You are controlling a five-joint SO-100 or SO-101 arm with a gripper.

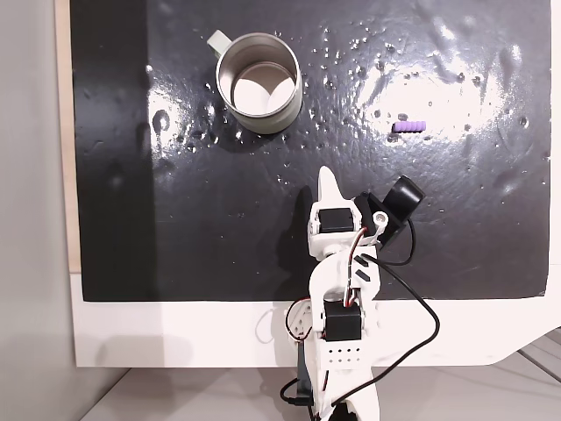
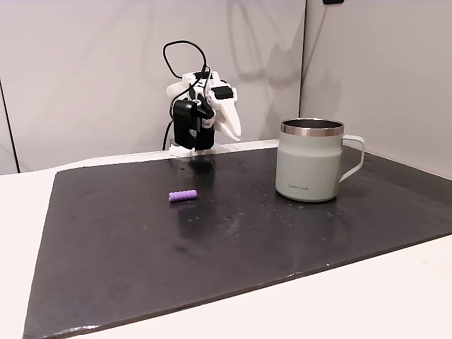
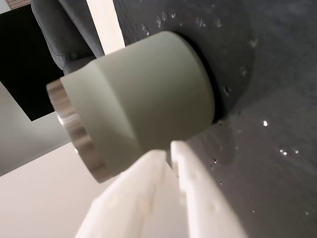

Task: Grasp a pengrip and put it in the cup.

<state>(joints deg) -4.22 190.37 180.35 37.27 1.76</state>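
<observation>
The pengrip (image 1: 409, 126) lay flat on the dark mat (image 1: 219, 237), well apart from the cup (image 1: 259, 82). It looked tiny, light and a bit squashy, so it could roll; pinching it across its middle seemed best. The hand (image 3: 169, 148) was folded back near the arm's base, its fingers together and holding nothing, aimed at the cup

one fixed view straight down; other low, facing arm; wrist view close on cup (image 3: 143, 104).
</observation>
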